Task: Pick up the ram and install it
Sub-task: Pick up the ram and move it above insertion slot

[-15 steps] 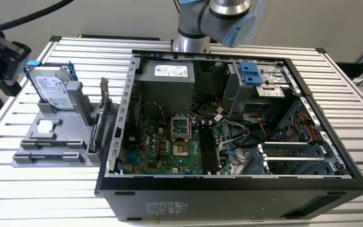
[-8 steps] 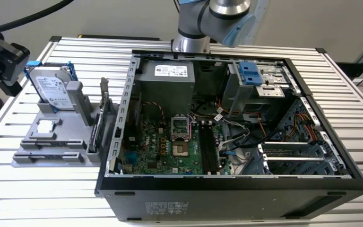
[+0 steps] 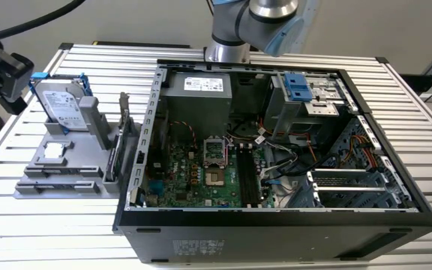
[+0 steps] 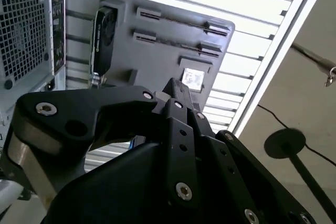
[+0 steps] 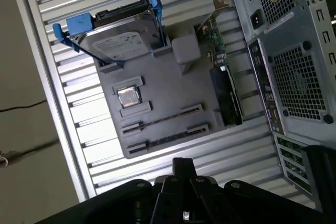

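The ram shows in the first wrist view as a thin dark strip standing on edge between two end rests of the grey holder. That holder lies on the table at the exterior view's left, beside the open computer case. My gripper hangs over the table's edge at the exterior view's left, apart from the holder and above it. Its black body fills the foreground in both wrist views, with the holder some way beyond it.
On the holder stand a silver hard drive in a blue frame, a card with a metal bracket and a small square chip. The case's motherboard lies exposed, with cables beside it. Slatted table all around.
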